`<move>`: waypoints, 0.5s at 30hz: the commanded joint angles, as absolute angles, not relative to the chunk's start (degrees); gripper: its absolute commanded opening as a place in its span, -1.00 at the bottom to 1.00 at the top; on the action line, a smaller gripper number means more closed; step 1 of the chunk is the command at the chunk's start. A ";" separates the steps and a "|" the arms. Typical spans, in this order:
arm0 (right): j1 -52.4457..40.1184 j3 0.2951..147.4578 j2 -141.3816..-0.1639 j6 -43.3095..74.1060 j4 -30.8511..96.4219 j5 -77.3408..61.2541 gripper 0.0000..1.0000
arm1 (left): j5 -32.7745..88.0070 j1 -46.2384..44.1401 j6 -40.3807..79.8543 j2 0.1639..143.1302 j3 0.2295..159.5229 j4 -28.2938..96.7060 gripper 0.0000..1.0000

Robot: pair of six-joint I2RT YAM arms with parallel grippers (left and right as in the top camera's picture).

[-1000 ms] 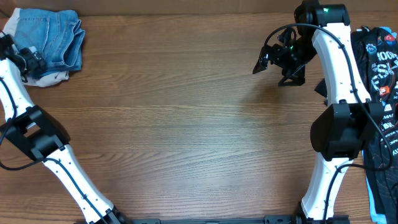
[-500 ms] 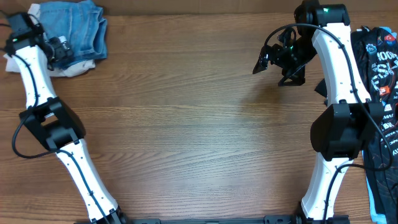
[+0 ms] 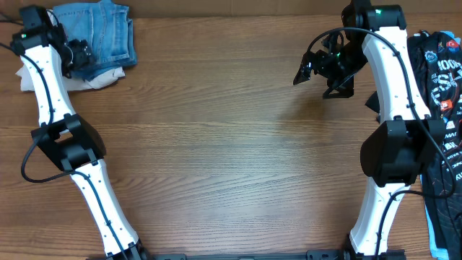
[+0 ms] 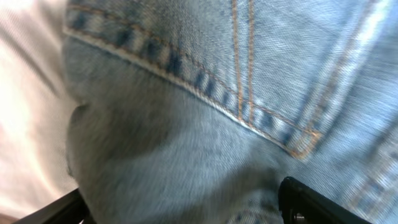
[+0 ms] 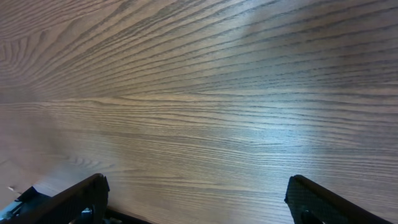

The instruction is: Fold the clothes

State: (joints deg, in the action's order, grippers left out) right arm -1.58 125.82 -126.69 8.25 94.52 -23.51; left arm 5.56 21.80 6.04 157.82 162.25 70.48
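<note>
Fingers of the left arm (image 4: 314,202) are spread wide and pressed onto folded light-blue denim jeans (image 4: 205,124), whose cloth bulges between them; no pinch is visible. The jeans lie at the far left corner of the desk (image 3: 216,159), atop a whitish garment (image 3: 97,78). The right fingers (image 5: 68,200) are equally wide apart, hold nothing, and hover over the desk at far right. A black printed tee (image 3: 440,72) lies along the desk's right edge, beyond the right arm.
</note>
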 commanded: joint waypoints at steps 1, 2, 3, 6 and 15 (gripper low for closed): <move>-1.87 127.37 -124.60 7.66 94.37 -23.14 0.91 | 10.57 19.73 5.34 156.31 168.70 71.77 0.73; -1.87 127.37 -124.60 7.66 94.28 -23.14 0.91 | 10.55 19.73 5.30 156.27 170.04 72.38 0.78; -1.87 127.37 -124.60 7.66 94.19 -23.14 0.92 | 10.55 19.75 5.13 156.27 171.17 72.88 0.79; -1.87 127.37 -124.60 7.49 94.15 -23.16 0.92 | 10.55 19.97 5.17 156.24 172.68 73.71 0.82; -1.87 127.37 -124.60 7.49 93.76 -23.16 0.93 | 10.57 20.29 5.39 155.92 172.79 75.96 0.79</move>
State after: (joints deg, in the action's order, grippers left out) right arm -1.58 125.82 -126.69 7.88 94.13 -23.53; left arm 8.60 20.69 6.02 157.82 171.37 75.48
